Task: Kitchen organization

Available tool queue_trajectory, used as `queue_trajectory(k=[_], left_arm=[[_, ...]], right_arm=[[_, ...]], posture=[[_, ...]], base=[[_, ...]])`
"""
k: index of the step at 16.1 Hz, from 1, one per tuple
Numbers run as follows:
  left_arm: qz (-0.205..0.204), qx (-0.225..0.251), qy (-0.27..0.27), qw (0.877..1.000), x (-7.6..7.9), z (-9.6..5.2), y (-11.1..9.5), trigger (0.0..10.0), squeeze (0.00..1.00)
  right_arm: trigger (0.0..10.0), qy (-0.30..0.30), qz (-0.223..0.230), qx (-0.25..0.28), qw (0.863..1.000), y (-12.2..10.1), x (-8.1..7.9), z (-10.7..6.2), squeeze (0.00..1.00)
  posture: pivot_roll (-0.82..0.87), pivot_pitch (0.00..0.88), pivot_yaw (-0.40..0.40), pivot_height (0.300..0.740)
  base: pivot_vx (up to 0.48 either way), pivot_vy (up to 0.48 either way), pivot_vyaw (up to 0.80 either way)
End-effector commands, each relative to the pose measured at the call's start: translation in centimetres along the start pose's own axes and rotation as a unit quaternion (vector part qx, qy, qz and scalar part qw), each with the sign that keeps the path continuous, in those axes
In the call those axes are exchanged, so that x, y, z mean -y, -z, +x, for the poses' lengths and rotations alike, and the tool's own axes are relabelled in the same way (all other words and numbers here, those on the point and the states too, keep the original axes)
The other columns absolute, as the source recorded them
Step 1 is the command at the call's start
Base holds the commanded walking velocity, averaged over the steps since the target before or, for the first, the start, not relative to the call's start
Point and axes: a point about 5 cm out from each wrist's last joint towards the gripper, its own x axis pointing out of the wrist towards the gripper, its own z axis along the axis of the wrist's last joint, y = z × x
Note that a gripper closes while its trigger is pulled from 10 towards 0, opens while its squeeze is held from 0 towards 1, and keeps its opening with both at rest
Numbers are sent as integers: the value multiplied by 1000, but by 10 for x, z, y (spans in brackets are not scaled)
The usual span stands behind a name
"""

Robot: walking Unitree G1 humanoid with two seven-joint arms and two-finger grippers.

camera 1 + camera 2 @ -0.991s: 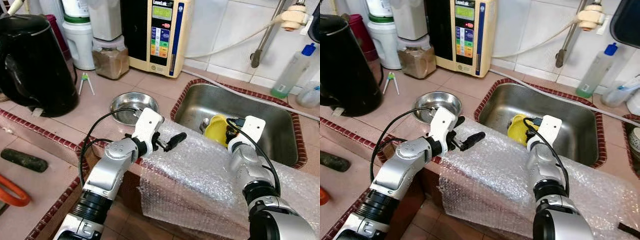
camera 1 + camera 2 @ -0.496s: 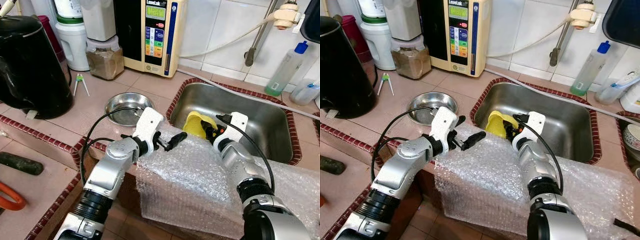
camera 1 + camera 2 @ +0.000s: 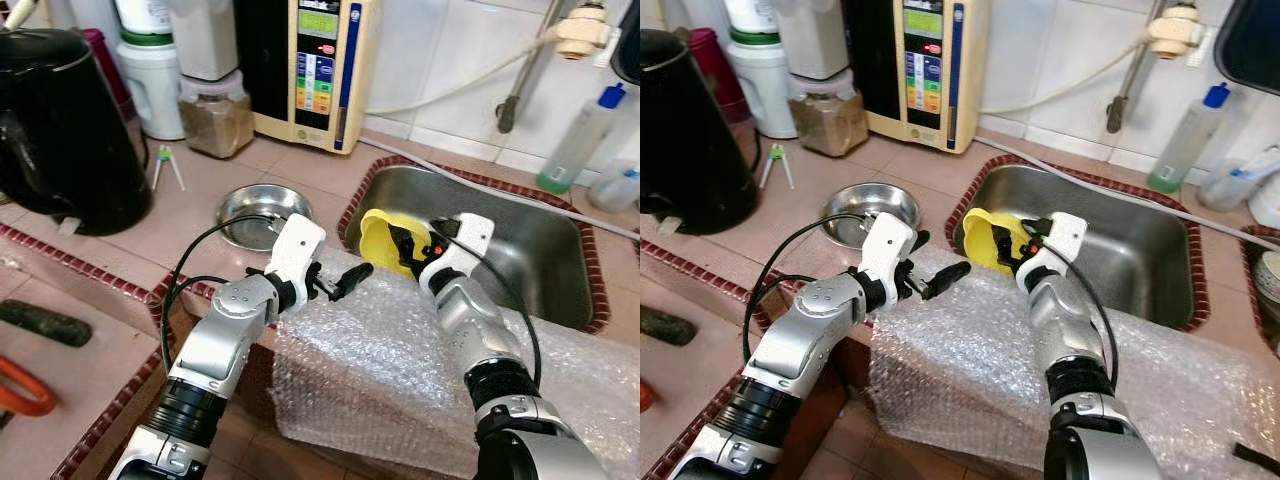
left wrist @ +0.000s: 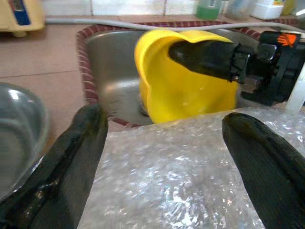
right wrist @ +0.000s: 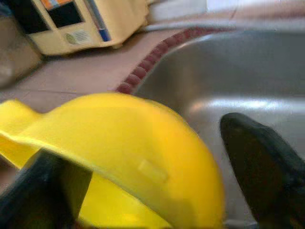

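Observation:
A yellow plastic bowl (image 3: 380, 238) hangs tilted over the left rim of the steel sink (image 3: 545, 255). My right gripper (image 3: 407, 245) is shut on its wall, one black finger (image 4: 205, 55) inside and the other behind. My left gripper (image 3: 335, 281) hovers open just above the bubble wrap (image 3: 400, 365) at the counter's front edge, a little left of the bowl, with nothing between its fingers (image 4: 78, 148). In the right wrist view the bowl (image 5: 143, 157) is close up with the sink's basin behind it.
A small steel dish (image 3: 262, 211) sits on the tiled counter left of the sink. A black kettle (image 3: 65, 130), a jar (image 3: 215, 112) and a cream water machine (image 3: 320, 60) stand along the back. A soap bottle (image 3: 580, 140) is at the far right.
My right gripper has carried the yellow bowl leftward from the middle of the sink to its left rim, nearer the left gripper. The left arm has kept still.

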Motion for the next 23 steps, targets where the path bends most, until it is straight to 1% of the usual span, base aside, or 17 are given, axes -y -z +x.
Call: queue_trajectory(k=[1, 2, 5, 7, 9, 11, 13, 14, 15, 16, 17, 18, 19, 20, 21, 22, 23], left_arm=[[8, 11, -12, 1000, -1, 1, -5, 10000, 1000], [8, 12, -13, 1000, -2, 1, -6, 10000, 1000], [7, 12, -22, 1000, -4, 0, -5, 10000, 1000], [6, 13, -25, 1000, -3, 0, -5, 10000, 1000], [7, 13, -24, 1000, -2, 0, -4, 10000, 1000], [9, 12, -25, 1000, -1, 1, -4, 10000, 1000], [10, 13, -26, 1000, -1, 1, -4, 10000, 1000], [10, 13, -27, 999, -2, 1, -4, 10000, 1000], [10, 12, -30, 999, -3, 0, -4, 10000, 1000], [11, 12, -30, 999, -3, 0, -4, 10000, 1000], [11, 11, -29, 999, -2, 0, -4, 10000, 1000], [12, 11, -29, 999, -2, 1, -4, 10000, 1000], [12, 12, -29, 999, -2, 1, -4, 10000, 1000], [12, 14, -33, 999, -3, 1, -5, 10000, 1000], [12, 14, -35, 999, -3, 1, -5, 10000, 1000], [13, 13, -36, 999, -4, 1, -4, 10000, 1000], [13, 12, -36, 999, -3, 1, -3, 10000, 1000]], right_arm=[[10000, 43, -26, 38, 998, -13, 16, -2, 1000], [10000, 43, -20, 45, 998, -15, 17, -3, 1000], [10000, 31, -63, 76, 995, -27, 17, -4, 1000], [10000, -2, -19, -20, 1000, -7, 9, 1, 1000], [10000, -20, -41, -37, 998, -4, 5, 2, 1000], [10000, -45, -41, -107, 992, 12, 5, -1, 1000], [10000, 10, 136, -119, 984, 15, 13, 0, 1000], [10000, 12, 162, -97, 982, 10, 16, 0, 1000], [10000, 27, -97, -31, 994, -12, 21, 0, 1000], [10000, 4, -169, -6, 986, -17, 14, 0, 1000], [10000, 1, -42, -2, 999, -18, 13, 1, 1000], [10000, -12, 57, -7, 998, -17, 12, 2, 1000], [10000, -13, 50, -10, 999, -17, 12, 2, 1000], [10000, 33, -77, 39, 996, -30, 20, -1, 1000], [10000, 14, 39, 66, 997, -37, 17, 0, 1000], [10000, -29, 132, 69, 988, -38, 10, 1, 1000], [10000, -34, 56, 52, 996, -33, 8, 0, 1000]], posture=[[33, 40, -34, 740], [33, 40, -34, 740], [34, 38, -37, 740], [35, 35, -39, 740], [36, 35, -40, 740], [36, 33, -42, 740], [38, 34, -43, 740], [40, 35, -43, 740], [35, 36, -41, 740], [34, 35, -41, 740], [35, 36, -41, 740], [37, 34, -42, 740], [37, 34, -42, 740], [37, 34, -43, 740], [36, 34, -43, 740], [33, 34, -42, 740], [33, 35, -43, 740]], base=[[0, 0, 0], [0, 0, 0], [0, 0, 0], [0, 0, 0], [0, 0, 0], [0, 0, 0], [0, 0, 0], [0, 0, 0], [0, 0, 0], [0, 0, 0], [0, 0, 0], [0, 0, 0], [0, 0, 0], [0, 0, 0], [0, 0, 0], [0, 0, 0], [0, 0, 0]])
